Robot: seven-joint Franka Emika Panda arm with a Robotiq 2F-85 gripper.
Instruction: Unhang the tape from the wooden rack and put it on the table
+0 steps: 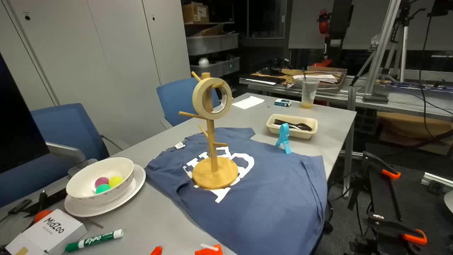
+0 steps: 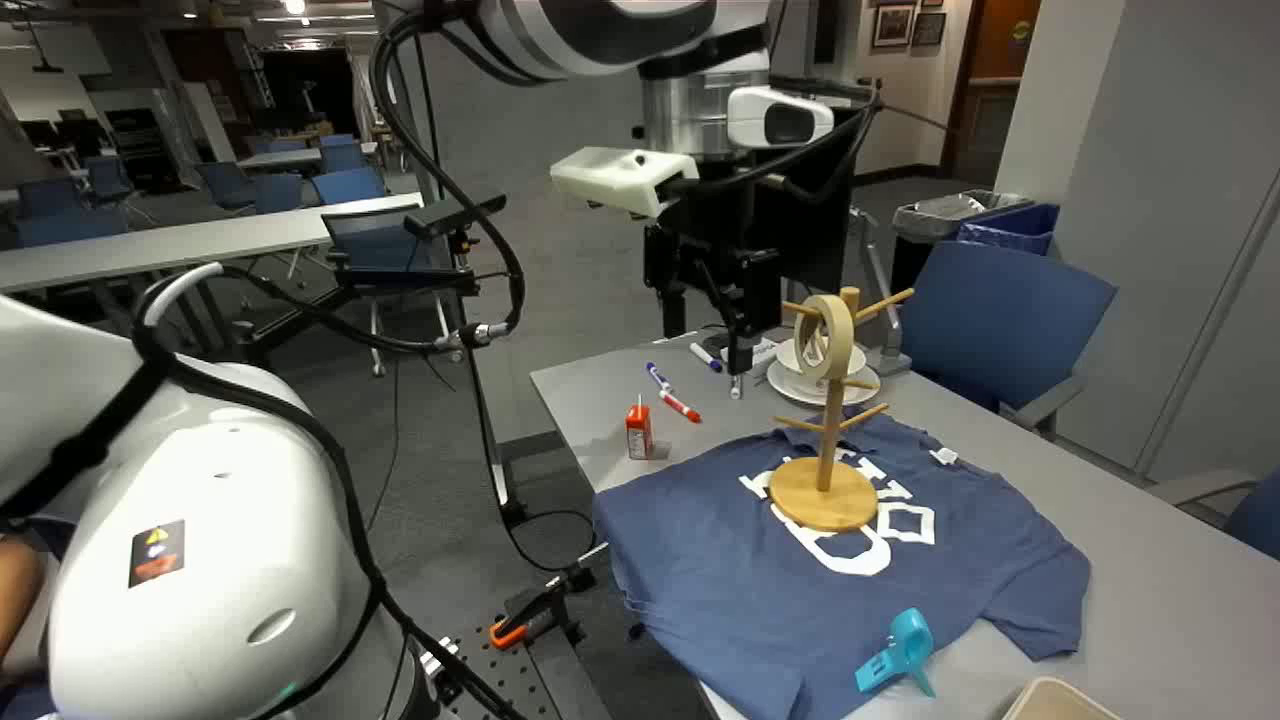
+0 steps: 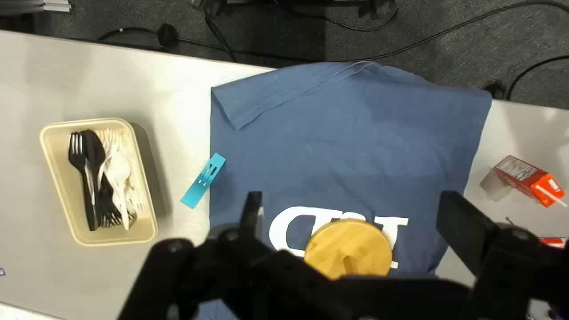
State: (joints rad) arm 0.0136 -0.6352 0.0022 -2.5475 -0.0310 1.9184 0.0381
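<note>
The tape [image 1: 198, 101] is a beige ring hanging on an upper peg of the wooden rack [image 1: 213, 152]. Tape [image 2: 842, 338] and rack [image 2: 829, 445] show in both exterior views. The rack stands upright on the navy T-shirt [image 1: 276, 198] spread over the grey table [image 1: 166, 216]. In the wrist view only the rack's round base [image 3: 349, 244] and lower post show; the tape is hidden or out of view. My gripper [image 2: 708, 345] points down, left of the tape in an exterior view and apart from it. In the wrist view the gripper [image 3: 353, 202] is wide open with nothing between its fingers.
A blue clip [image 3: 203, 180] stands near the shirt's edge, beside a cutlery tray [image 3: 146, 213]. A red juice box [image 2: 638, 430] and several markers [image 2: 680, 405] lie at one end. A white bowl [image 1: 79, 184] with balls sits on a plate [image 1: 138, 184]. Chairs [image 2: 1000, 320] flank the table.
</note>
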